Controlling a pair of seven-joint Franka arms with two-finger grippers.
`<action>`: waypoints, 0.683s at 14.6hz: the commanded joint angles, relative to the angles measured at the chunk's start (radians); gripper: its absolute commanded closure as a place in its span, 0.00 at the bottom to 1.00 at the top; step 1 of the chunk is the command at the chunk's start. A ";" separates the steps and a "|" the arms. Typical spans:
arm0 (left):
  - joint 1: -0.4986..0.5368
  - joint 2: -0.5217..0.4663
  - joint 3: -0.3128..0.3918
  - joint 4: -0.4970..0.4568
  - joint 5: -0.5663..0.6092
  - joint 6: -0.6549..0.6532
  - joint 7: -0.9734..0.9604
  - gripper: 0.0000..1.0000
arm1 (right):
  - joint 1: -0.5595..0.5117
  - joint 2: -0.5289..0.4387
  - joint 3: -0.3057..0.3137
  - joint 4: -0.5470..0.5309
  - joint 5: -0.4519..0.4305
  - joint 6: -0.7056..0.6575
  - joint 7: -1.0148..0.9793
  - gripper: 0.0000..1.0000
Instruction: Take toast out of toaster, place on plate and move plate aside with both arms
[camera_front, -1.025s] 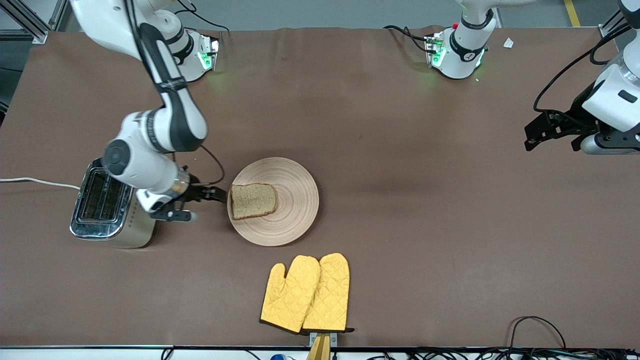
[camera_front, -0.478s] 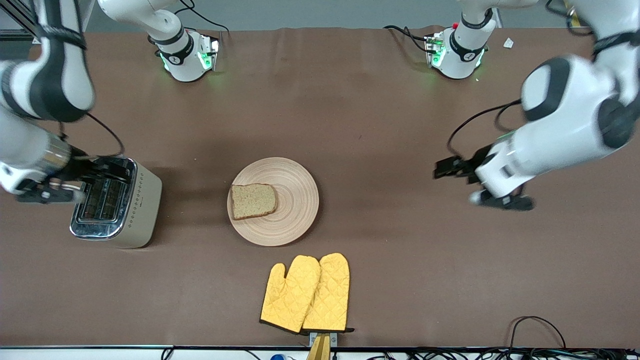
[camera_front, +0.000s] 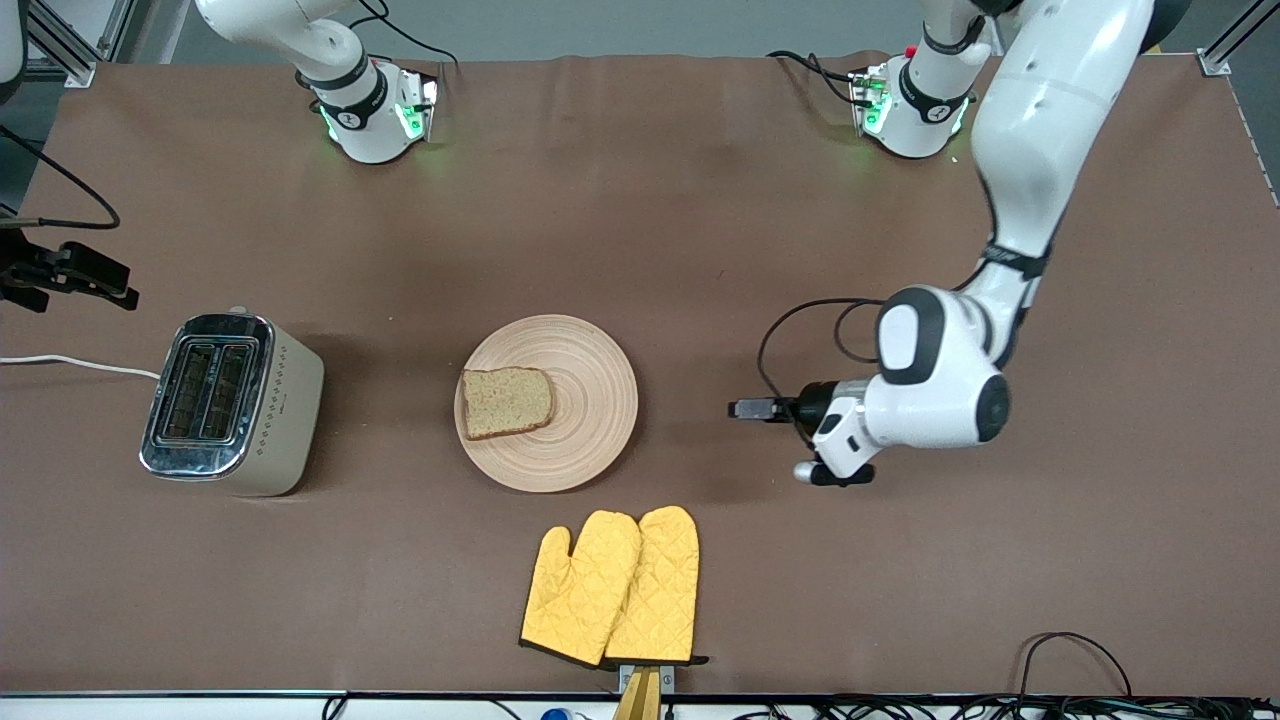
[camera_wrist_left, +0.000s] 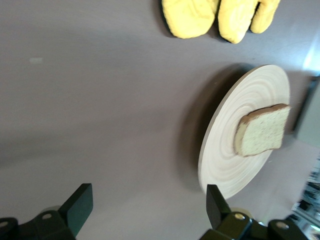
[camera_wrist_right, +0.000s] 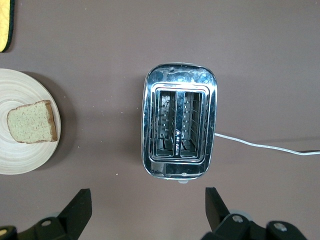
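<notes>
A: What does the surface look like?

B: A brown tabletop (camera_front: 700, 250) with faint creases. A silver toaster (camera_front: 228, 402) stands toward the right arm's end, its white cord (camera_front: 70, 364) running off the edge. A pair of yellow oven mitts (camera_front: 612, 588) lies nearer the front camera than the plate.

A: And the toast?

B: The toast (camera_front: 507, 401) is a squarish speckled greenish-brown slice with a darker crust. It lies flat on the round, pale wooden plate (camera_front: 590, 400), on the side of the plate toward the toaster. Ring grooves circle the plate.

A: The fingers?

B: The left gripper (camera_front: 760, 409) hangs low over bare tabletop just beside the plate, toward the left arm's end. Its fingers (camera_wrist_left: 80, 207) are spread wide and hold nothing. The right gripper (camera_front: 75, 272) is up above the toaster, at the right arm's end. Its fingers (camera_wrist_right: 80, 207) are also wide apart and empty.
</notes>
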 joint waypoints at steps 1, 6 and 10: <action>-0.003 0.145 -0.063 0.082 -0.164 0.093 0.150 0.00 | 0.009 -0.013 -0.003 -0.009 -0.008 -0.011 -0.014 0.00; -0.107 0.264 -0.075 0.176 -0.401 0.161 0.275 0.00 | 0.016 -0.013 0.002 -0.007 -0.008 -0.019 -0.008 0.00; -0.174 0.292 -0.074 0.208 -0.454 0.201 0.277 0.02 | -0.401 -0.016 0.458 -0.003 -0.009 -0.019 -0.006 0.00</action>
